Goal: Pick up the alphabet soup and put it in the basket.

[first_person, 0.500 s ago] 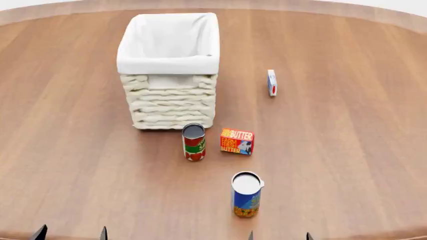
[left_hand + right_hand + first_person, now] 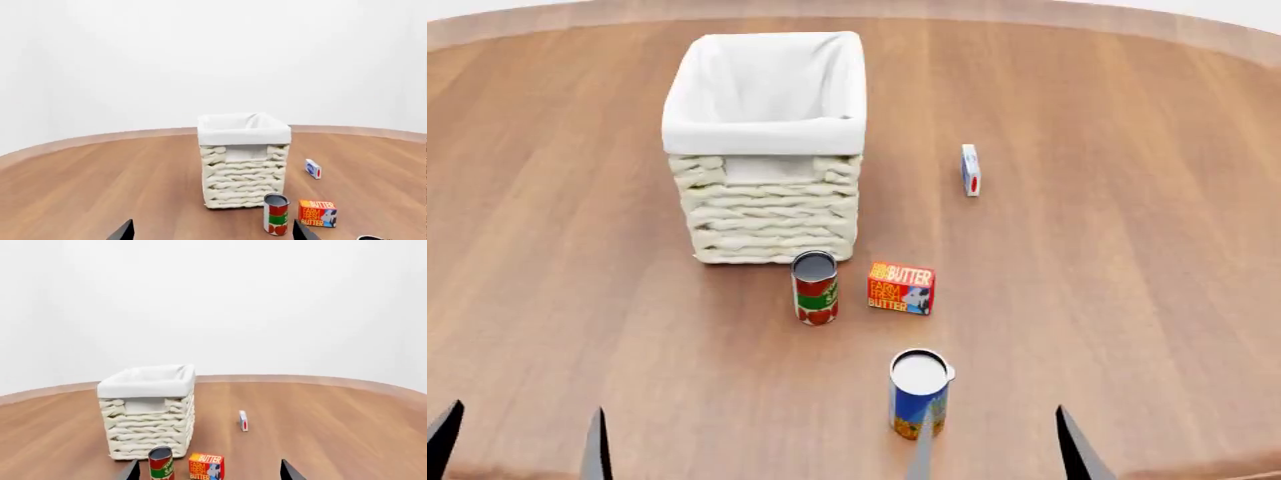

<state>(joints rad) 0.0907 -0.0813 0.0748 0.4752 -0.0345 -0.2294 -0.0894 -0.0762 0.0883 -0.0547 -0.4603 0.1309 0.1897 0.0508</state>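
Upright on the table point(image 2: 1121, 250), nearest the robot of all the things: the alphabet soup point(image 2: 918, 392), pale top up, blue label with the yellow-orange picture low on its side. Free of any grasp, well apart from the basket point(image 2: 774, 210).

Farther back and to the left: the basket, cream wicker with white cloth folded over its rim, standing square on the table. Just in front of its near right corner, a red-and-green can point(image 2: 814, 287), upright, dark top. Beside that can on the right, an orange butter box point(image 2: 901, 287), close but not touching. Farther back and well to the right, a small white box point(image 2: 970, 169) alone on the wood.

At the bottom edge of the head view, only fingertips. Left end effector point(image 2: 518, 445): spread wide, nothing between the fingers, low at the left, well apart from every item. Right end effector point(image 2: 998, 450): likewise spread wide and holding nothing, with the soup just off its inner finger point(image 2: 922, 452), whose tip overlaps the can's lower edge in that view. Touching or not: cannot tell.

From the left wrist view, between the two dark fingertips of the left end effector point(image 2: 212, 232): basket point(image 2: 243, 180), red-and-green can point(image 2: 275, 214). From the right wrist view, between the tips of the right end effector point(image 2: 211, 471): the same basket point(image 2: 148, 432), can point(image 2: 161, 462), butter box point(image 2: 206, 466), small white box point(image 2: 243, 420).
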